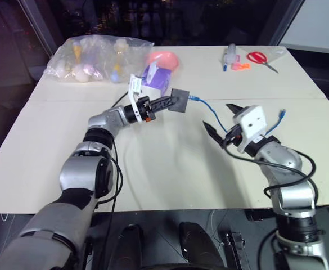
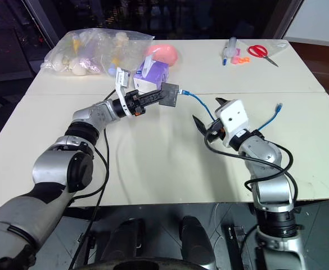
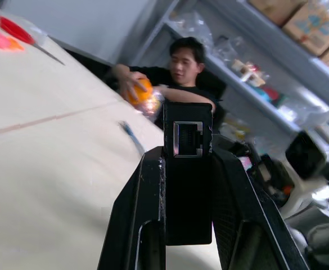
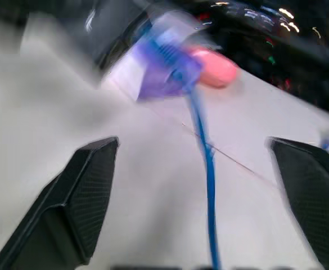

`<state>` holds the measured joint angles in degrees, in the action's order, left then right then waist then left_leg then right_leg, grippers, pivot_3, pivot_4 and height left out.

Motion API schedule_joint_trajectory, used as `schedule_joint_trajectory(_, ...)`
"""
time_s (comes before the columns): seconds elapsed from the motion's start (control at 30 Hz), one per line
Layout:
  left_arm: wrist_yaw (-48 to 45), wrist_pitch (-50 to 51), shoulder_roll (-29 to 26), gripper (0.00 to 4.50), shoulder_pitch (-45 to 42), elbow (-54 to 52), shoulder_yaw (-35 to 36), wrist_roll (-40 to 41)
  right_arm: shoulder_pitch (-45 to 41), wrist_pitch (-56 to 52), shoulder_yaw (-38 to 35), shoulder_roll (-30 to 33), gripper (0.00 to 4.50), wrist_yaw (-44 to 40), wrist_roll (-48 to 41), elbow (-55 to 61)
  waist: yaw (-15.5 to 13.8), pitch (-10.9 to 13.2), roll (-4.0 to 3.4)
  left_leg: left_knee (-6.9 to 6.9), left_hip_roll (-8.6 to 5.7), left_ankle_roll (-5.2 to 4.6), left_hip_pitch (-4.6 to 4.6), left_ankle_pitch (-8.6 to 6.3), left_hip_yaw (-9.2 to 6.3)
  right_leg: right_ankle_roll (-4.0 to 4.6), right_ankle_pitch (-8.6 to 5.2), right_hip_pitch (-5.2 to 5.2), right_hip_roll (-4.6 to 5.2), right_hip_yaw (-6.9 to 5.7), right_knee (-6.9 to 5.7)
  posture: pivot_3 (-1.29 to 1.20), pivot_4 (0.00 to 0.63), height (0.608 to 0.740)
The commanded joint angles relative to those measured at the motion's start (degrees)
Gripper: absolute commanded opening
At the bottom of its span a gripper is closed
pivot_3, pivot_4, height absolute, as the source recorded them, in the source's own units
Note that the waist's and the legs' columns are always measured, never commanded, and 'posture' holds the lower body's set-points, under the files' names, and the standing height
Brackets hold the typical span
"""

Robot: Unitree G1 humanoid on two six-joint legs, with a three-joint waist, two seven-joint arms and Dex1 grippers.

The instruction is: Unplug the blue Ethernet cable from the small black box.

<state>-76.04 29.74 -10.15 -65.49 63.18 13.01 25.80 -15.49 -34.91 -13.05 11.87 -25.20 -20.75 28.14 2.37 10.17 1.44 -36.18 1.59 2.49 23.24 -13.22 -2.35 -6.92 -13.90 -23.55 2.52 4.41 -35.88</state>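
The right tool [image 1: 220, 117] gapes empty over the bench's middle; the left tool [image 1: 165, 102] clamps the small matte black box [image 1: 180, 100], one port vacant. The thin blue Ethernet cable [image 1: 213, 110] appears already plugged in.

I see the small black box [image 1: 180, 101] left of the blue Ethernet cable [image 1: 210, 112], tissue box [image 1: 156, 79] just behind it.

Left hand [image 1: 165, 103] clamped, arm reaching forward; right hand [image 1: 222, 117] apparently spread wide, wrist raised.
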Motion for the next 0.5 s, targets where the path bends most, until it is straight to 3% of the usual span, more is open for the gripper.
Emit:
schedule_joint_trajectory(0.03,-0.74,9.5,0.45,0.49,-0.17,-7.04,4.31,7.16,-0.89,-9.1,-6.04,-9.32,4.35,9.64,-22.94,7.39,0.09,0.0,0.0,0.02,0.0,0.0,-0.04,0.0,-0.04,0.01,-0.01,0.0,-0.01,-0.01,-0.08,0.0,0.15,0.74)
schedule_joint_trajectory(0.17,3.15,16.8,1.46,0.49,2.97,-14.03,6.71,11.98,-1.23,-9.58,-7.73,-14.81,4.35,17.53,-35.18,7.29,0.13,-0.01,-0.02,0.0,0.02,0.0,-0.17,0.0,-0.12,0.03,-0.01,0.09,-0.02,-0.05,-0.15,0.0,0.15,0.74)
schedule_joint_trajectory(0.5,11.28,26.83,4.15,0.49,12.21,-31.64,6.16,18.65,-2.45,-5.59,-3.37,-13.08,4.35,20.82,-39.58,4.42,0.13,-0.01,-0.03,0.02,0.01,0.0,-0.17,0.0,-0.11,0.03,-0.02,0.1,0.0,-0.05,-0.12,0.0,0.15,0.74)
